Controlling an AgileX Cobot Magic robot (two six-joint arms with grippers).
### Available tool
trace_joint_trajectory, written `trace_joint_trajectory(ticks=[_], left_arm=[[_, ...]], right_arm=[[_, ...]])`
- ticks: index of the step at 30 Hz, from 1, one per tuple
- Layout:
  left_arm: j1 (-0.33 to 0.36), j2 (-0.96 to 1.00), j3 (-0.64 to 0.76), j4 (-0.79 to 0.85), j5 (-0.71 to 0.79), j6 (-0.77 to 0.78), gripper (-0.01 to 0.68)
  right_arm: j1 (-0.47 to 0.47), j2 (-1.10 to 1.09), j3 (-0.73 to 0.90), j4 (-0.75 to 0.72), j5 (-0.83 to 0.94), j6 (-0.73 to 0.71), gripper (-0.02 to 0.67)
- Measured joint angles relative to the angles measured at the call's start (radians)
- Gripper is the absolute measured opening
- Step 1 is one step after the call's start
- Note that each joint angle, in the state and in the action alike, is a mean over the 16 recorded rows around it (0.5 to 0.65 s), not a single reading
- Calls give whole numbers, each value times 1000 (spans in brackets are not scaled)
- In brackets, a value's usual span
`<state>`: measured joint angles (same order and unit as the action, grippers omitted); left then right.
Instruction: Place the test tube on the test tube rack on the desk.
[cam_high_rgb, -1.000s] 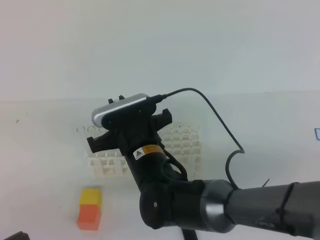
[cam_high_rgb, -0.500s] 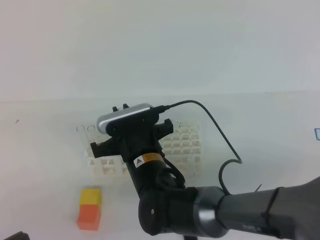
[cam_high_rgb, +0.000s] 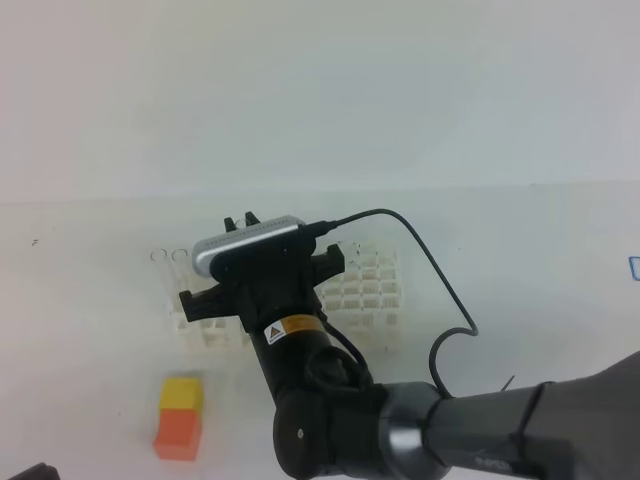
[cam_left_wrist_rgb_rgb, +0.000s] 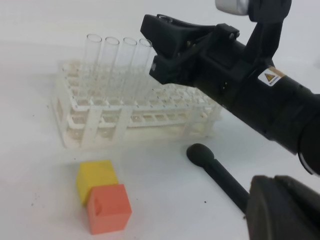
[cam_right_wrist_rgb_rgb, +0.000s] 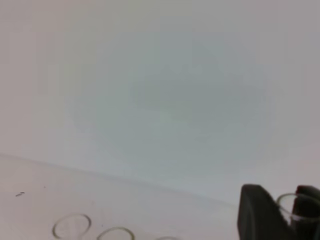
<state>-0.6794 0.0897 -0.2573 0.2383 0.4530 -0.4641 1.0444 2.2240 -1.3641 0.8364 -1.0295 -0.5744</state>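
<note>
The white test tube rack (cam_high_rgb: 370, 290) stands on the white desk (cam_high_rgb: 80, 330); it also shows in the left wrist view (cam_left_wrist_rgb_rgb: 150, 117). Four clear tubes (cam_left_wrist_rgb_rgb: 107, 57) stand in its back row. A fifth test tube (cam_left_wrist_rgb_rgb: 145, 57) stands upright beside them, at the tips of my right gripper (cam_left_wrist_rgb_rgb: 157, 50). In the right wrist view its rim (cam_right_wrist_rgb_rgb: 291, 206) sits between the gripper's two dark fingers (cam_right_wrist_rgb_rgb: 260, 217). My right gripper (cam_high_rgb: 241, 219) hangs over the rack's left half. Of my left gripper, only a dark blurred part (cam_left_wrist_rgb_rgb: 285, 205) shows.
A yellow-and-orange block (cam_high_rgb: 180, 420) lies on the desk in front of the rack's left end; it also shows in the left wrist view (cam_left_wrist_rgb_rgb: 102, 200). A black rod with a round knob (cam_left_wrist_rgb_rgb: 210, 165) lies front right of the rack.
My right gripper has sunk a little lower over the rack's left half, and the arm has shifted slightly left. The block and rack have not moved.
</note>
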Motion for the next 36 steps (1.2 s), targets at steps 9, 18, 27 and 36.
trace_joint_trajectory(ticks=[9,18,27,36], left_arm=[[0,0,0,0,0,0,-1],[0,0,0,0,0,0,-1],[0,0,0,0,0,0,-1],[0,0,0,0,0,0,-1]], right_arm=[[2,22,-1,4,-3,1,122],[3,38,-1,8,0,3,122],[4,44,-2,9,-1,5,123],[4,45,-2,12,0,12,147]])
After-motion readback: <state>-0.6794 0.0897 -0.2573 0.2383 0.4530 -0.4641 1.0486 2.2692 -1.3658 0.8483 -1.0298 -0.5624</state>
